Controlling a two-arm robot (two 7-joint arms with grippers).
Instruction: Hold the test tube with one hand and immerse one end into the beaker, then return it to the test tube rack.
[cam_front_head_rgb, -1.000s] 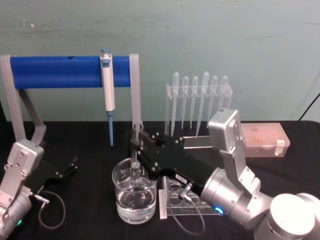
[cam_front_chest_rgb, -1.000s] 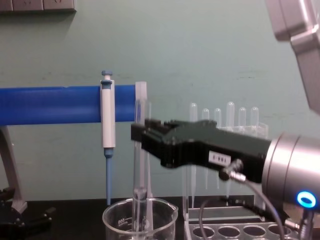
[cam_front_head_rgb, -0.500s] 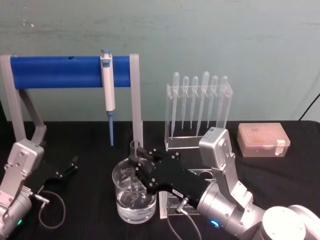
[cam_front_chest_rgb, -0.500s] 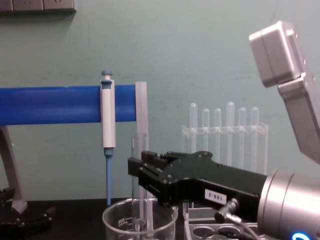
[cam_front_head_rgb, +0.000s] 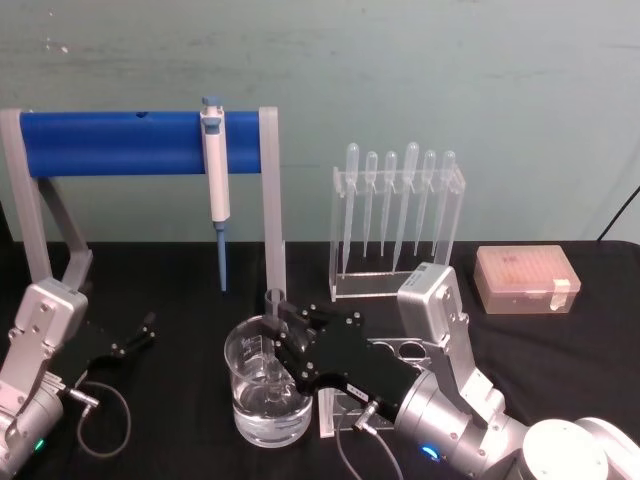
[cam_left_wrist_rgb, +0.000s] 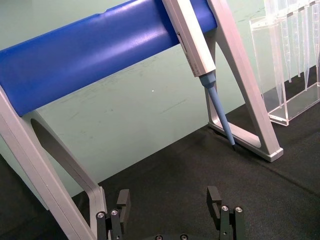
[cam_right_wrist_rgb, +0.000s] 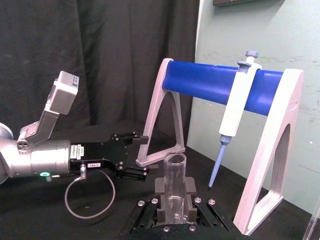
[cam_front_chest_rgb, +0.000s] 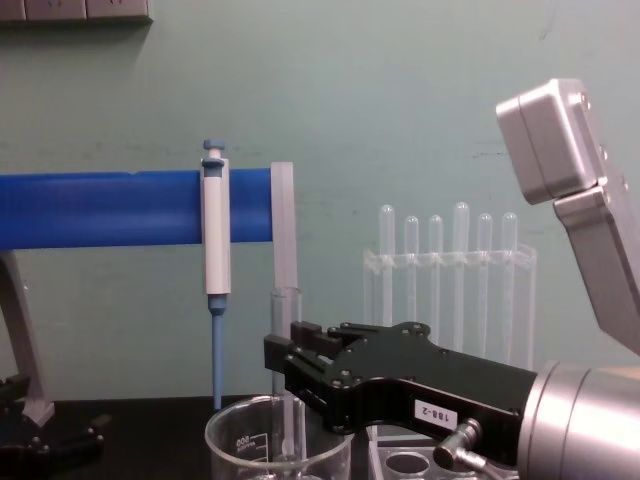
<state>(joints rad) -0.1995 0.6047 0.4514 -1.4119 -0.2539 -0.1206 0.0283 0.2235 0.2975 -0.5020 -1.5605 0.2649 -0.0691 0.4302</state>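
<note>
The right claw (cam_front_head_rgb: 283, 340) is gripping the clear glass test tube (cam_front_head_rgb: 272, 300) around its upper part and holding it upright. The tube's open rim is showing above the black fingers, and its lower end is reaching down inside the beaker (cam_front_head_rgb: 250, 420). The wide, clear beaker, printed with white marks, is standing near the surface's front edge, left of its middle, and is holding clear liquid.

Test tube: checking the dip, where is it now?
Head view, left of centre: the test tube stands upright in the right gripper, lower end inside the beaker, beside the rack.
</note>
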